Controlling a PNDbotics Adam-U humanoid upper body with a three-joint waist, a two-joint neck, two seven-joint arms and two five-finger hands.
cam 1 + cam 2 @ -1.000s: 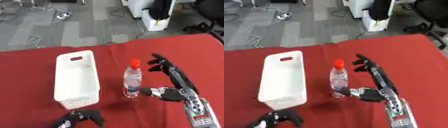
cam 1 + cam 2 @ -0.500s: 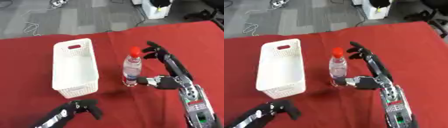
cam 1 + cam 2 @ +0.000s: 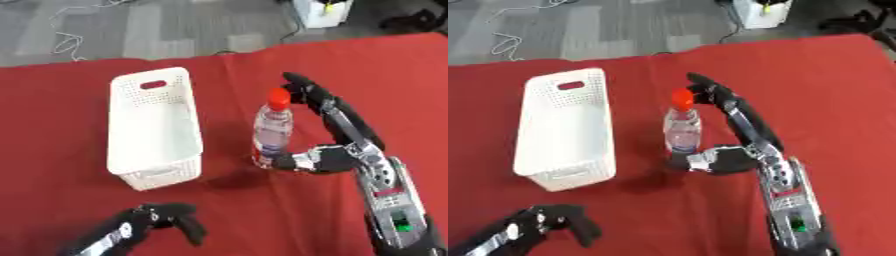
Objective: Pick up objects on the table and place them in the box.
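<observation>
Beside white basket (image 3: 154, 130), upright bottle (image 3: 271, 131)

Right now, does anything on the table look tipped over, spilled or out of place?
Nothing stands out. The bottle stands upright with its red cap on, beside the white box, which sits flat and empty. The right hand is open around the bottle.

1 clear plastic water bottle (image 3: 271, 135) with a red cap, 1 white perforated box (image 3: 153, 127), 1 red bench (image 3: 79, 105), and 2 robot hands.
</observation>
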